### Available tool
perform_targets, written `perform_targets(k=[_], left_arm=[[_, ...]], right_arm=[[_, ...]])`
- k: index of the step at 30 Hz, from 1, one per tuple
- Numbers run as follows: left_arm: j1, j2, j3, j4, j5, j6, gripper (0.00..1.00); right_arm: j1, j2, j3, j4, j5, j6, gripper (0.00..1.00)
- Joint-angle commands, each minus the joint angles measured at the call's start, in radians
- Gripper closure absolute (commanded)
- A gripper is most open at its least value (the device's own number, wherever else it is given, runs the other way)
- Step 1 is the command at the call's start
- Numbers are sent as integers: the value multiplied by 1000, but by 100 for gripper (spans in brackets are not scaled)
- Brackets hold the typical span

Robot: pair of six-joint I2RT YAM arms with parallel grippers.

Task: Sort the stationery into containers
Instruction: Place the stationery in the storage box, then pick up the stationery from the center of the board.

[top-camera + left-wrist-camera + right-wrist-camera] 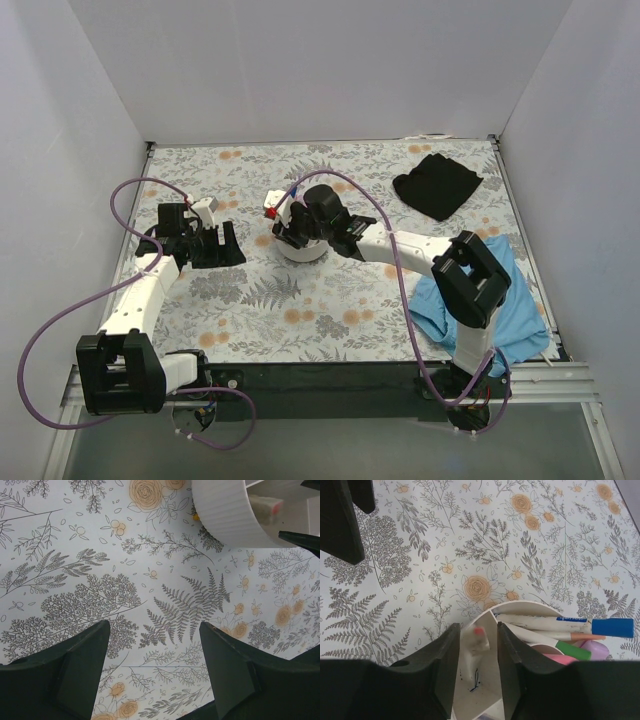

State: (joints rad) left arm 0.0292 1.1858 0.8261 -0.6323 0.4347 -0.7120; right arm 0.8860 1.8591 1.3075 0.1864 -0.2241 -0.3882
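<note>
The round white organiser (300,252) stands mid-table; it also shows in the right wrist view (520,607) and the left wrist view (225,520). One compartment holds a white marker with a blue cap (612,627), a green pen (572,650) and pink items. My right gripper (477,630) hovers over another compartment, jaws apart. Between them is a small white item with a red tip (475,640), blurred and not pressed by both fingers. In the top view the right gripper (288,228) is above the organiser's left rim. My left gripper (222,250) is open and empty over bare floral table (154,626), left of the organiser.
A black cloth (437,183) lies at the back right. A blue cloth (500,300) lies under the right arm's base. White walls enclose the table on three sides. Purple cables loop beside both arms.
</note>
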Motion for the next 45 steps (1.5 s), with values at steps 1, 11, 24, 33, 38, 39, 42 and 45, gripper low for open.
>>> perform_targets(k=[1,11,24,33,38,39,42,45], left_arm=[[5,-3,16,29,22,-3,28],[5,21,59,56,10,6,28],[5,110,154,131,110,178,25],[5,281,265,137,76,140,27],[5,294,265,154,55,140,27],[3,296,263,149,50,144,27],[5,298,257,148,45,151,27],[5,299,257,148,53,148,27]], right_arm=[[5,-72,36,41,3,9,53],[-92,-239,47,-24,54,227,54],[-467,-235,-60,-360,129,177,57],[-478,-123,-47,-496,181,124,62],[-495,-84,-31,-553,201,126,67],[-495,-77,-36,-556,206,130,66],[-495,-66,-48,-571,203,146,58],[-495,-72,-60,-571,178,149,52]])
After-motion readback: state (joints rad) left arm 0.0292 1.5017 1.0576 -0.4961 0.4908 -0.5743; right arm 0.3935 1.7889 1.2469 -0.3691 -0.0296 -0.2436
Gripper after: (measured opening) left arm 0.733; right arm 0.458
